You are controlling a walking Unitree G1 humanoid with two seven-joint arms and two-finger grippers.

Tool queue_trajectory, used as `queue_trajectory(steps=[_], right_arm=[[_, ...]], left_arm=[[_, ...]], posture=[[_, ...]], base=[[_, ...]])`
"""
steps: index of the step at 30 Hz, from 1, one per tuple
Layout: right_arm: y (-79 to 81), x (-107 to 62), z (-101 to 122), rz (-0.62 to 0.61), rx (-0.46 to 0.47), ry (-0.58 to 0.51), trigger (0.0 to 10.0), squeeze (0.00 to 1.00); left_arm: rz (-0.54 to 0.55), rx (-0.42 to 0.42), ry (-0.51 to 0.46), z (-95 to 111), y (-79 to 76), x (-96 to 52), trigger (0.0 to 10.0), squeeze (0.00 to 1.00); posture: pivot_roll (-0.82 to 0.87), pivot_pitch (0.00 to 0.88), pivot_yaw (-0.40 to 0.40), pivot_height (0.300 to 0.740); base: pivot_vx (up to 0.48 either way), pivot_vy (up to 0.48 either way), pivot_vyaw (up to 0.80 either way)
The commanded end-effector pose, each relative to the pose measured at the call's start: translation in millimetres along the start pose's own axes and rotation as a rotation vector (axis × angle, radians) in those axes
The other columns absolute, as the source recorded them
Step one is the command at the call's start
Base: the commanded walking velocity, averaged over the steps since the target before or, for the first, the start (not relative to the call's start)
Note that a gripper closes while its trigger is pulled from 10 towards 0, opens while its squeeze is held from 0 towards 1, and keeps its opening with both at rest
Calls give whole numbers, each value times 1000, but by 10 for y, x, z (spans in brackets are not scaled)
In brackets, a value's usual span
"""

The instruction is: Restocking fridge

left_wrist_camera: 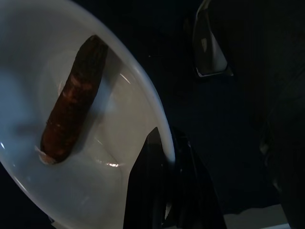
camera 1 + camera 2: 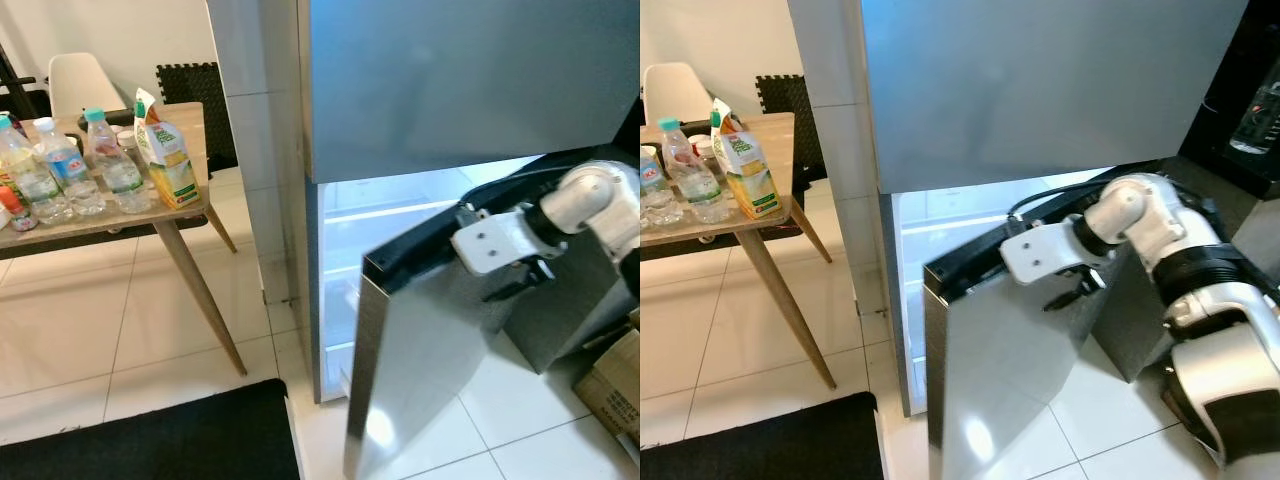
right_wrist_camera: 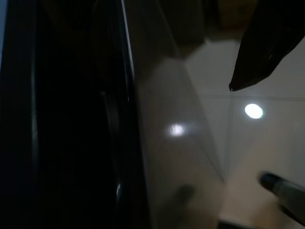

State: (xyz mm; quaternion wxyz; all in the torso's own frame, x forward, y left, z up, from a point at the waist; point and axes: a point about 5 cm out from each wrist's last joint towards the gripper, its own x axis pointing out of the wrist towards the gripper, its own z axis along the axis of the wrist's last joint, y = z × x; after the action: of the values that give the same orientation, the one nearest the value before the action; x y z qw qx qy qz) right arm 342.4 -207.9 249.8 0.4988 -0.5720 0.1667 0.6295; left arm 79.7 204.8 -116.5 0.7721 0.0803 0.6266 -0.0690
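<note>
The silver fridge (image 2: 470, 80) has its lower door (image 2: 420, 370) swung half open, and the lit shelves (image 2: 360, 230) show behind it. My right arm reaches over the door's top edge. My right gripper (image 2: 1072, 292) hangs against the door's outer face, open, one black fingertip (image 3: 257, 52) well apart from the other. My left gripper (image 1: 164, 145) is shut on the rim of a white bowl (image 1: 119, 86). A brown, oblong piece of food (image 1: 71, 119) lies in the bowl.
At the left a wooden table (image 2: 190, 110) carries several water bottles (image 2: 120, 175) and a juice carton (image 2: 165, 155), with a white chair (image 2: 80, 78) behind. A black mat (image 2: 150, 440) lies on the tiles. A cardboard box (image 2: 615, 390) sits at the right.
</note>
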Motion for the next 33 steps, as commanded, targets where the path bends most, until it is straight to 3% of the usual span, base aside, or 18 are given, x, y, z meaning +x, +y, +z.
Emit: queue_trajectory(steps=[1,3,5,6,7,8,9,11,14,19,23,25,26,28,29,30,32,33], right_arm=[[16,24,247,32,-32,-164,10000,0],[27,-11,342,26,-34,-230,10000,0],[22,-140,536,-3,-54,-368,10000,0],[2,-264,699,-32,-63,-505,10000,0],[2,-264,699,-32,-63,-505,10000,0],[-26,-462,929,-62,-78,-727,10000,0],[-26,-462,929,-62,-78,-727,10000,0],[-90,-605,1047,-95,-74,-907,10000,0],[-166,-695,1079,-132,-63,-1031,10000,0],[-202,-722,1072,-149,-57,-1074,10000,0],[-426,-357,1044,-304,44,-880,10000,0],[-479,-259,1047,-339,66,-828,10000,0],[-499,-222,1057,-351,85,-813,5961,0],[-541,-166,1050,-374,118,-779,5961,0],[-589,-105,1019,-408,134,-707,0,0],[-659,-65,980,-454,170,-641,0,0],[-659,-65,980,-454,170,-641,0,0],[-714,-39,936,-497,177,-554,0,0]], left_arm=[[-72,-16,-50,137,-210,28,10000,0],[-72,-15,-50,139,-209,28,10000,0],[-72,-14,-50,142,-205,28,10000,0],[-73,-12,-50,144,-203,27,10000,0],[-73,-12,-50,144,-203,27,10000,0],[-75,-9,-51,150,-202,27,10000,0],[-75,-9,-51,150,-202,27,10000,0],[-76,-9,-52,159,-202,27,10000,0],[-77,-9,-54,168,-202,27,10000,0],[-78,-10,-56,172,-205,28,10000,0],[-80,-12,-53,167,-208,28,10000,0],[-81,-12,-53,165,-209,28,10000,0],[-81,-12,-52,164,-209,28,10000,0],[-81,-13,-53,165,-210,28,10000,0],[-81,-14,-53,165,-210,28,10000,0],[-81,-16,-54,165,-210,28,10000,0],[-81,-16,-54,165,-210,28,10000,0],[-81,-18,-55,166,-210,28,10000,0]], posture=[[-87,0,-50,740],[-87,0,-49,740],[-89,0,-47,740],[-89,0,-46,740],[-89,0,-46,740],[-89,0,-45,740],[-89,0,-45,740],[-88,0,-46,740],[-87,0,-46,740],[-83,0,-49,740],[-86,0,-46,740],[-86,0,-46,740],[-86,0,-46,740],[-83,0,-47,740],[-83,0,-47,740],[-81,0,-48,740],[-81,0,-48,740],[-81,0,-48,740]], base=[[0,0,0],[0,0,0],[0,0,0],[0,0,0],[0,0,0],[0,0,0],[0,0,0],[0,0,0],[0,0,0],[0,0,0],[0,0,0],[0,0,0],[0,0,0],[0,0,0],[0,0,0],[0,0,0],[0,0,0],[0,0,0]])
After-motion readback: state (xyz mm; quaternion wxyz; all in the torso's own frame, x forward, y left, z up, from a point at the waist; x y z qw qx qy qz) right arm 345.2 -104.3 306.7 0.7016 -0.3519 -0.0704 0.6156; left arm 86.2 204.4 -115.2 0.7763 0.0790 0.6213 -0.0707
